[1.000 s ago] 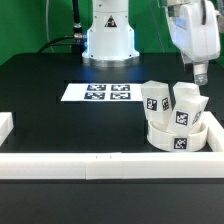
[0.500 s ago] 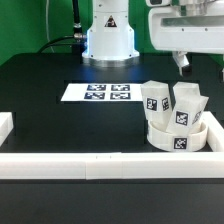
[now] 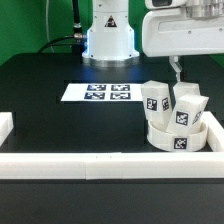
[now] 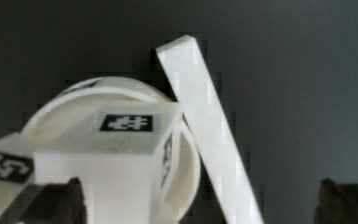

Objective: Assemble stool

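Observation:
The stool parts are piled at the exterior view's right, inside the corner of the rails. A round white seat (image 3: 178,138) lies at the bottom. Three short tagged legs (image 3: 155,99) (image 3: 188,106) lean on top of it. My gripper (image 3: 177,70) hangs open just above and behind the pile, touching nothing. In the wrist view the dark fingertips (image 4: 51,203) stand far apart around the gripper (image 4: 197,205). Well below them are the curved white seat (image 4: 87,110) with a tag and a white rail (image 4: 202,110).
The marker board (image 3: 97,92) lies flat on the black table in front of the robot base (image 3: 108,35). Long white border rails run along the front (image 3: 100,165), the right side (image 3: 214,128) and the left edge (image 3: 5,124).
The gripper has turned almost in place, staying at about the same height above the pile of stool parts. The jaws stayed open. The parts have not moved.

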Tool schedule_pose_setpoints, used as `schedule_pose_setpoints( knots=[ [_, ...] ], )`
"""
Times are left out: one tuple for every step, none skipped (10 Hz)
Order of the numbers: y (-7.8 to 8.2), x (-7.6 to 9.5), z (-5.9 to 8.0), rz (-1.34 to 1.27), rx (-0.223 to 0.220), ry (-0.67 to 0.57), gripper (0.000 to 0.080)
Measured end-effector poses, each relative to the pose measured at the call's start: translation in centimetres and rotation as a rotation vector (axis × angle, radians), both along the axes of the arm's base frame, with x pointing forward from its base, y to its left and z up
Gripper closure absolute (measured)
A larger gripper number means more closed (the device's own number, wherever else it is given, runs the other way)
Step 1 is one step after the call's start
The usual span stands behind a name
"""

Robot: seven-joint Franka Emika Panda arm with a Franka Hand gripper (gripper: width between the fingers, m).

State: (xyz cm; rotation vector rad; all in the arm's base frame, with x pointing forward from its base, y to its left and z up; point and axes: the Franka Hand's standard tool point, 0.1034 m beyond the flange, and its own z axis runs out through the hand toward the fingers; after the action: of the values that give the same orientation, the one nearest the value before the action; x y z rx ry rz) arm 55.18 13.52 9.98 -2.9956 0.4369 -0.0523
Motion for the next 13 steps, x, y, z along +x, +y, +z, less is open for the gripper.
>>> schedule_pose_setpoints(
  knots=[
    [-0.1,0.2,0.1,0.131,-0.023,-0.016,0.0151],
    [-0.2,0.2,0.1,0.159,-0.026,-0.019,0.0151],
    [-0.3,0.2,0.1,0.243,-0.032,-0.027,0.0151],
    [-0.4,0.2,0.1,0.303,-0.038,-0.033,0.0151],
    [-0.4,0.3,0.0,0.372,-0.049,-0.043,0.0151],
    [-0.5,0.4,-0.2,0.523,-0.080,-0.068,0.0151],
    [-0.3,0.3,-0.2,0.615,-0.095,-0.072,0.0151],
    [-0.4,0.3,-0.3,0.698,-0.105,-0.075,0.0151],
    [-0.7,0.3,-0.5,0.803,-0.120,-0.080,0.0151],
    [-1.0,0.3,-0.8,0.867,-0.125,-0.082,0.0151],
    [-1.5,0.3,-1.0,0.928,-0.131,-0.081,0.0151],
    [-1.8,0.3,-1.1,1.003,-0.140,-0.081,0.0151],
    [-1.9,0.1,-1.2,1.050,-0.142,-0.081,0.0151]
  ],
)
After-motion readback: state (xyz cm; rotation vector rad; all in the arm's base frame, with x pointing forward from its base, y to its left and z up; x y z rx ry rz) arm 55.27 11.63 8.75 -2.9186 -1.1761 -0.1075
